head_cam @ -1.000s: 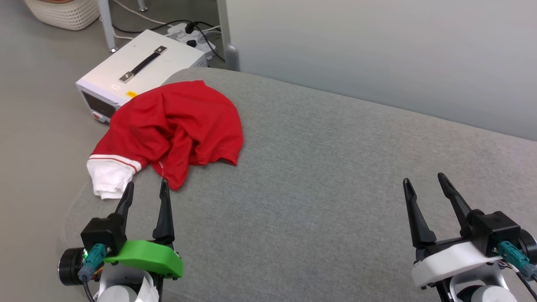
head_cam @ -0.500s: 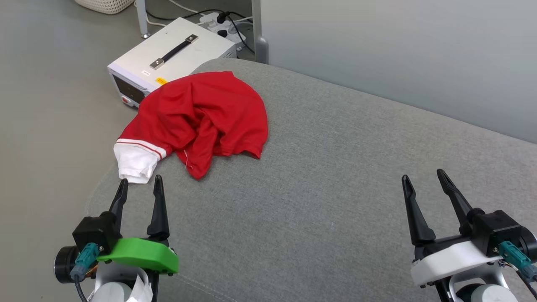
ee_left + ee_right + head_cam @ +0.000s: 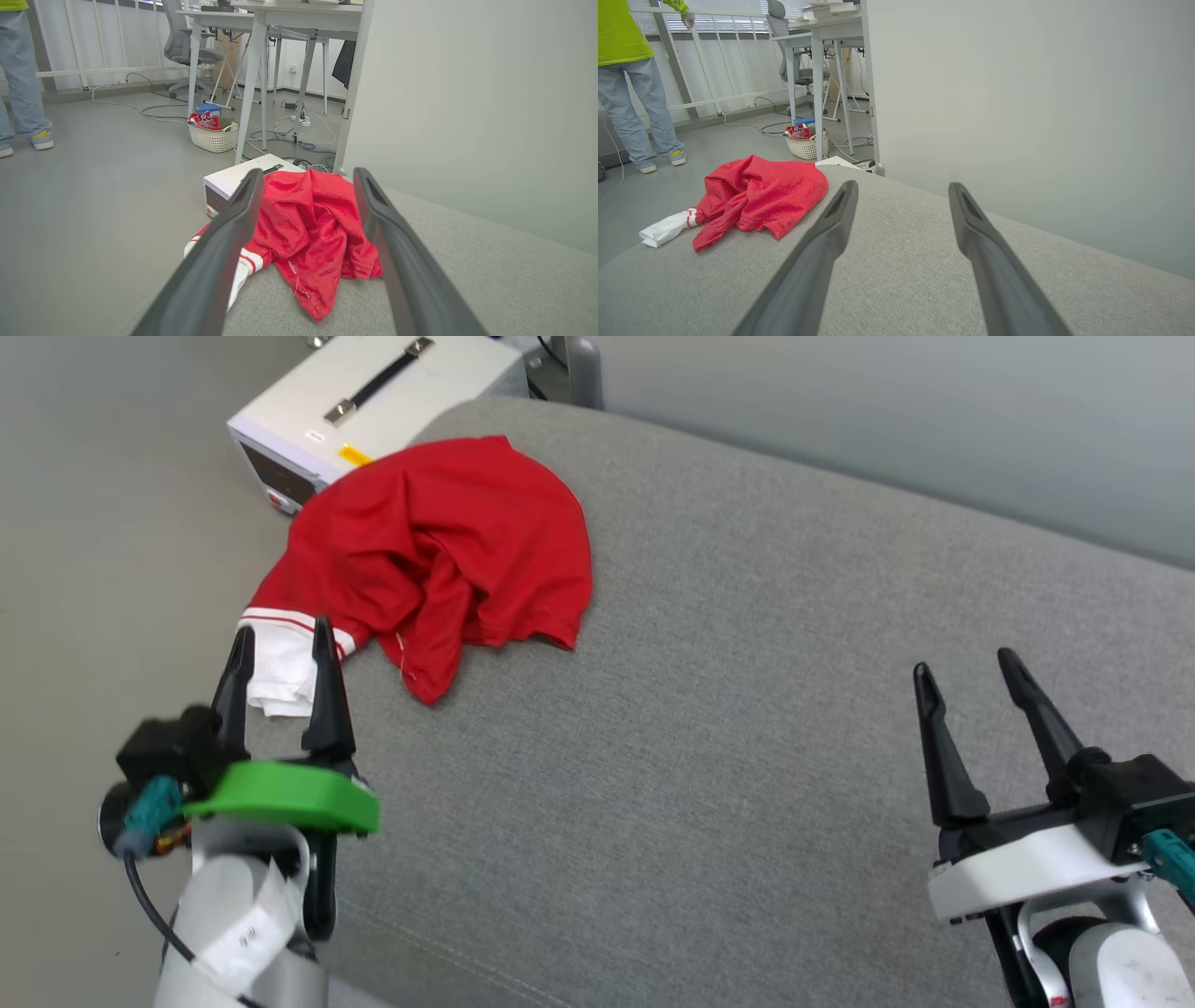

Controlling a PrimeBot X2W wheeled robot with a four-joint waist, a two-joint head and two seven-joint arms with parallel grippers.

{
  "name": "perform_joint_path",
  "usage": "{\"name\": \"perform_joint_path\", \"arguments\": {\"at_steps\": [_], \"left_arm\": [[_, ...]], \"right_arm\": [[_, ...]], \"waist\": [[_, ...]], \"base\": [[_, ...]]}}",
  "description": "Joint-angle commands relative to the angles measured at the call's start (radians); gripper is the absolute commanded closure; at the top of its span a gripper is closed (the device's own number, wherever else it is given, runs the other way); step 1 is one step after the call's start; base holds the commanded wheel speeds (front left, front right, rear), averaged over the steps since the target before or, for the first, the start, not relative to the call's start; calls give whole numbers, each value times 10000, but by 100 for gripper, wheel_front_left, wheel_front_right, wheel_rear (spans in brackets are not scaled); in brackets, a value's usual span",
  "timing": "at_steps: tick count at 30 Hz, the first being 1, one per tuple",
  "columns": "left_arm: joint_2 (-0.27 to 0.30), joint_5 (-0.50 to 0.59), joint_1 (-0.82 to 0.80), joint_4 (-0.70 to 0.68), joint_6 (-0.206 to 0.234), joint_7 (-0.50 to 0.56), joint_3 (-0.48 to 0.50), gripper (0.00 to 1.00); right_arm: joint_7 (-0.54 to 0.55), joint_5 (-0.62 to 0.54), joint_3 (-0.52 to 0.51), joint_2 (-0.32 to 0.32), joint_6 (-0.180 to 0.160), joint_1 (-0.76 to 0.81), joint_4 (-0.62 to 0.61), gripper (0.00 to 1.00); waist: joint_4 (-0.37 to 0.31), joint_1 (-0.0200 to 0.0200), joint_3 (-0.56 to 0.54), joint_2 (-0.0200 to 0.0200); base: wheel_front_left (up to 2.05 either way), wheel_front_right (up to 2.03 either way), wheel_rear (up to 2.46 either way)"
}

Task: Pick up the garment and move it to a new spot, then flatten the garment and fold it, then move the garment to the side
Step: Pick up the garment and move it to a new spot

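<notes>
Near the garment (image 3: 439,532), left tool (image 3: 283,628) agape

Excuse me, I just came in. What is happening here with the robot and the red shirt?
A two-armed robot seems about to pick up a crumpled red T-shirt that lies at the left end of a grey cushion, with its white sleeve at the edge. The left gripper is open, its fingertips near that sleeve, and it holds nothing yet. The right gripper is also open, over bare cushion far to the right. A person stands in the background.
</notes>
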Motion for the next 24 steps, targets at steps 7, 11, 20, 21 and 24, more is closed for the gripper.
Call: {"name": "perform_joint_path", "arguments": {"at_steps": [7, 11, 20, 21, 24], "left_arm": [[1039, -1206, -2639, 1705, -174, 722, -380, 0], [1937, -2161, -4121, 2418, -219, 1679, -926, 0], [3840, -4723, -6938, 4631, -290, 5535, -2270, 0], [3896, -4951, -7032, 4789, -290, 5836, -2354, 0], [4123, -5481, -7240, 5338, -290, 6682, -2670, 0]], "right_arm": [[268, 18, -90, -249, -5, -765, -596, 0], [334, 67, -165, -349, -5, -1113, -828, 0], [88, 294, 2, -538, -6, -1984, -1003, 0], [59, 291, 25, -537, -6, -2012, -1005, 0], [-1, 283, 102, -510, -6, -2077, -1014, 0]], "waist": [[-958, -1, 2017, 0], [-1339, -1, 2896, 0], [-2507, -1, 4545, 0], [-2581, -1, 4607, 0], [-2772, -1, 4797, 0]], "base": [[0, 0, 0], [0, 0, 0], [0, 0, 0], [0, 0, 0], [0, 0, 0]]}}
